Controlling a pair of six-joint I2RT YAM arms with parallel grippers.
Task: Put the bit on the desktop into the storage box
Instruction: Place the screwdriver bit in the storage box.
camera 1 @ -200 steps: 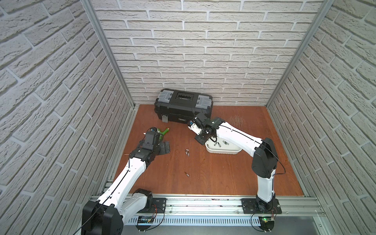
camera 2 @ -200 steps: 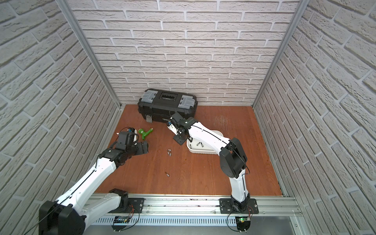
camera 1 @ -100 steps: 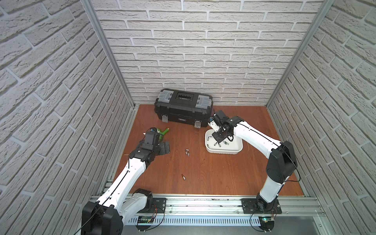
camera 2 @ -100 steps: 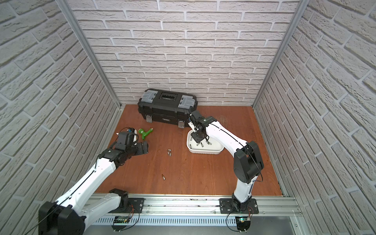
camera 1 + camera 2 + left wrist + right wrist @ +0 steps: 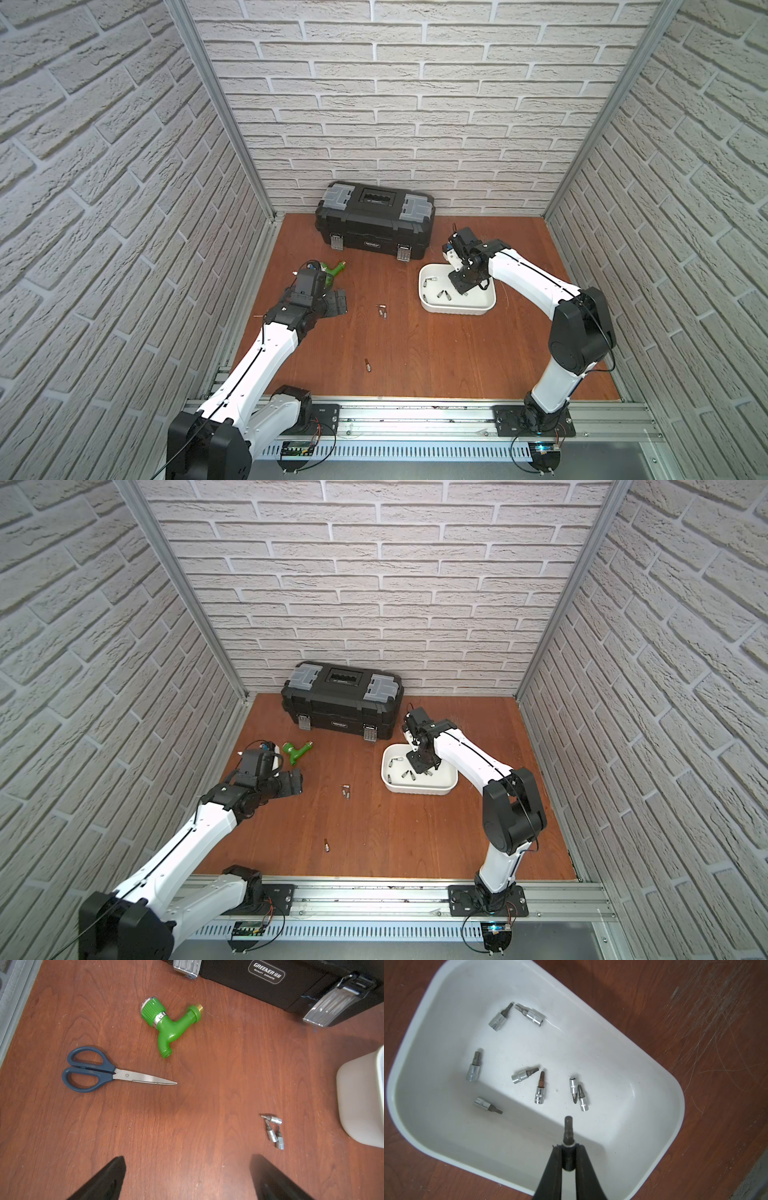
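1. R gripper (image 5: 568,1147): black jaws clamped on small steel socket bit (image 5: 568,1130) w/ dark hex tip, over shallow white plastic storage box (image 5: 633,1136).
2. Box has eight loose bits (image 5: 540,1091) inside.
3. L gripper (image 5: 187,1158): jaws spread wide, nothing held, above reddish-brown wood-grain desktop (image 5: 145,1126).
4. Three-bit cluster (image 5: 272,1131) on desktop near box; lone bit (image 5: 368,364) well apart.

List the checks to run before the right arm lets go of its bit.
1. Grip: right gripper shut on the held bit: ok.
2. Position: held bit above the storage box interior: ok.
3. Height over the box floor: cannot tell.
4. Other arm: left gripper open, away from the box: ok.
5. The desktop free of bits: not ok; cluster of three bits and lone bit lie there.
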